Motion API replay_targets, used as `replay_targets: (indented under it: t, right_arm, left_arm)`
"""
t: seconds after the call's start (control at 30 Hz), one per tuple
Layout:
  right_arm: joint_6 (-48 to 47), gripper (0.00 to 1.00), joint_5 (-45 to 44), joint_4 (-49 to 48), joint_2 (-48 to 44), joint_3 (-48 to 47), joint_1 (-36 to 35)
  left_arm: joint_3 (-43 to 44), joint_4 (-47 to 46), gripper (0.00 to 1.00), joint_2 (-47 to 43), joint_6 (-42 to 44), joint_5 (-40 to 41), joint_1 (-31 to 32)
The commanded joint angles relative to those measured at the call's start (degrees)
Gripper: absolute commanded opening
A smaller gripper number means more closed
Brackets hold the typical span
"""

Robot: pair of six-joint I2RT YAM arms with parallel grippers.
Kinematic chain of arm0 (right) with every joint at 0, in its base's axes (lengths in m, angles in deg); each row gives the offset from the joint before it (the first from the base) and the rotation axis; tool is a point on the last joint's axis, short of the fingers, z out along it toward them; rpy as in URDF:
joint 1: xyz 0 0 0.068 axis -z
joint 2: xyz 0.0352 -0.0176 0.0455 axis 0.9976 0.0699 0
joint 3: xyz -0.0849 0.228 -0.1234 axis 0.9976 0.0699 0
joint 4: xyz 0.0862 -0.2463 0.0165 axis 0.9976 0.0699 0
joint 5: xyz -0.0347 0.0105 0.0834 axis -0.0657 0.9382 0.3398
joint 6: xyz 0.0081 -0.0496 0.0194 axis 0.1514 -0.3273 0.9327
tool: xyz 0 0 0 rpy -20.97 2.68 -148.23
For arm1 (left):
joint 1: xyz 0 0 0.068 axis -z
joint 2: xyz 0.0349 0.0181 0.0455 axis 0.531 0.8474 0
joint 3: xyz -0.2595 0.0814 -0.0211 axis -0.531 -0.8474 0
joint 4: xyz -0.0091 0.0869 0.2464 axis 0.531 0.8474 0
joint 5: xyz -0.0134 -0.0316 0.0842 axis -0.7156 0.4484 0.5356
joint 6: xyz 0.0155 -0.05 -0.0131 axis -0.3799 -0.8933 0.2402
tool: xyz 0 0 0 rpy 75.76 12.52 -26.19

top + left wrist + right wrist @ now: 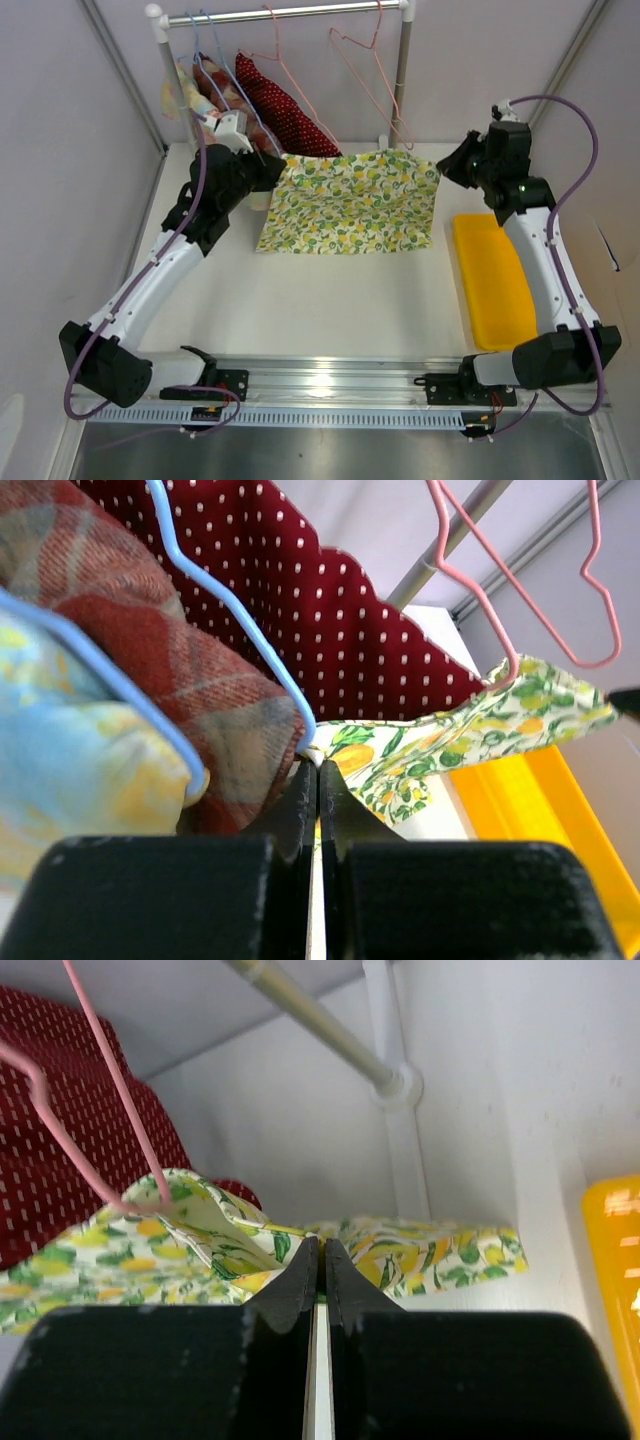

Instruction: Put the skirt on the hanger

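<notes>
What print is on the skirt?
The skirt is white with yellow lemons and green leaves; top external view best.

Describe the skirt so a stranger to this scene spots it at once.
Above the white table, below the clothes rail, the skirt hangs spread out between the grippers. It is white with yellow lemons and green leaves, unlike the red white-dotted garment behind it.

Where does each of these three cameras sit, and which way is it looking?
Top external: high behind, looking down at the table, left arm and right arm.
Left wrist: on its arm, facing hung clothes past the shut left gripper.
Right wrist: likewise, facing the rail past the shut right gripper.
Shared: both wrist views catch the skirt and hanger.
</notes>
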Motion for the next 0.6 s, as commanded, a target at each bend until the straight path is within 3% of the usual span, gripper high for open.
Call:
replay_targets:
  t: [0.0, 0.07, 0.23, 0.37, 0.43, 0.57]
  right_arm:
    - [2.0, 0.00, 2.0, -2.3, -8.2, 8.7, -0.5]
    - [3.0, 0.00, 1.4, -3.3, -14.2, 18.2, -1.1]
    - [8.3, 0.00, 1.6, -5.8, -25.3, 36.6, -3.6]
    - [16.2, 0.00, -3.9, -8.5, -32.6, 50.7, -12.5]
    - [18.5, 0.00, -8.2, -8.8, -34.4, 54.5, -16.3]
    - [19.5, 0.00, -9.8, -9.4, -33.8, 57.2, -18.2]
  left_arm:
    - [-4.9, 1.1, 0.00, -4.9, 0.8, -1.4, -0.5]
    - [-8.3, 1.6, 0.00, -8.1, -1.1, -3.0, -0.4]
    - [-30.2, -2.8, 0.00, -16.2, -7.6, -4.2, 2.5]
    - [-42.0, -6.1, 0.00, -20.0, -14.3, -0.3, 7.3]
    - [-47.7, -6.7, 0.00, -20.4, -16.6, 1.4, 7.6]
    - [-50.2, -7.2, 0.00, -21.0, -17.4, 1.5, 8.4]
